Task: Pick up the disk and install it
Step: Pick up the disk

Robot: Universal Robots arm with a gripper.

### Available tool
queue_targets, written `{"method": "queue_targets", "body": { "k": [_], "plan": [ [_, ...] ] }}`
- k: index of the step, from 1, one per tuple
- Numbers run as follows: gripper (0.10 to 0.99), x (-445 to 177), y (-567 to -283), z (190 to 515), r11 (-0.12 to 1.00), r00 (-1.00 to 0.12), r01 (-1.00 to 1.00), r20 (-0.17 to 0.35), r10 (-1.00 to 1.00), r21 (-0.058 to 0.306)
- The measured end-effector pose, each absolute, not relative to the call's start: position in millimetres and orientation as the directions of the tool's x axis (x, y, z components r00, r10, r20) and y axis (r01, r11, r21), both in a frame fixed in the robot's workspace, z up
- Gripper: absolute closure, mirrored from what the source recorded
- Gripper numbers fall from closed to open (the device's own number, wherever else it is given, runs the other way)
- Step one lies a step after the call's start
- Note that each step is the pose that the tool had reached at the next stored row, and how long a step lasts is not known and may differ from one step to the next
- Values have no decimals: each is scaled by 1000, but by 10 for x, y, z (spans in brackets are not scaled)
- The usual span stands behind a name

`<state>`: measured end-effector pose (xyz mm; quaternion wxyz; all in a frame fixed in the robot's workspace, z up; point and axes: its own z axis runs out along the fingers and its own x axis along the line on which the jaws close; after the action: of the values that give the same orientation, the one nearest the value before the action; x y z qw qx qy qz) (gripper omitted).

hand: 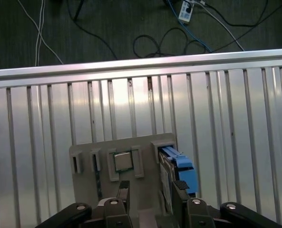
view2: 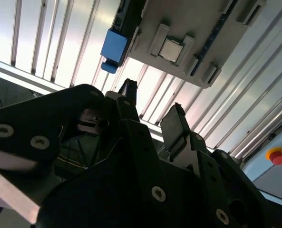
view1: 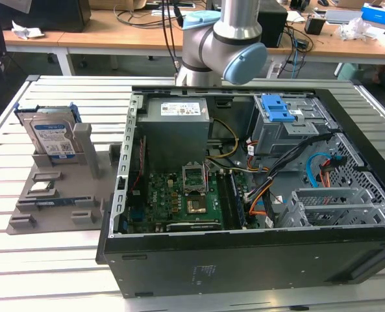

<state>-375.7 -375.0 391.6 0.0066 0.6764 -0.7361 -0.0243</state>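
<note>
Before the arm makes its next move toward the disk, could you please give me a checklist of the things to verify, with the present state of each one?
1. The disk stands upright in a slot of the grey holder: ok.
2. The tool is open and holds nothing: ok.
3. The tool is centred on the disk: in the first wrist view the disk lies under one finger, not between the two: not ok.
4. The computer case is open for access: ok.
5. The cage with the blue latch has room for the disk: cannot tell.
</note>
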Motion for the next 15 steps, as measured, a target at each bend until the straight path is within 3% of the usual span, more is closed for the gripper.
{"method": "queue_targets", "body": {
  "k": [15],
  "plan": [
    [604,-3743,-3653,3907,84,-85,-995,-23,-996,45]
  ]
}}
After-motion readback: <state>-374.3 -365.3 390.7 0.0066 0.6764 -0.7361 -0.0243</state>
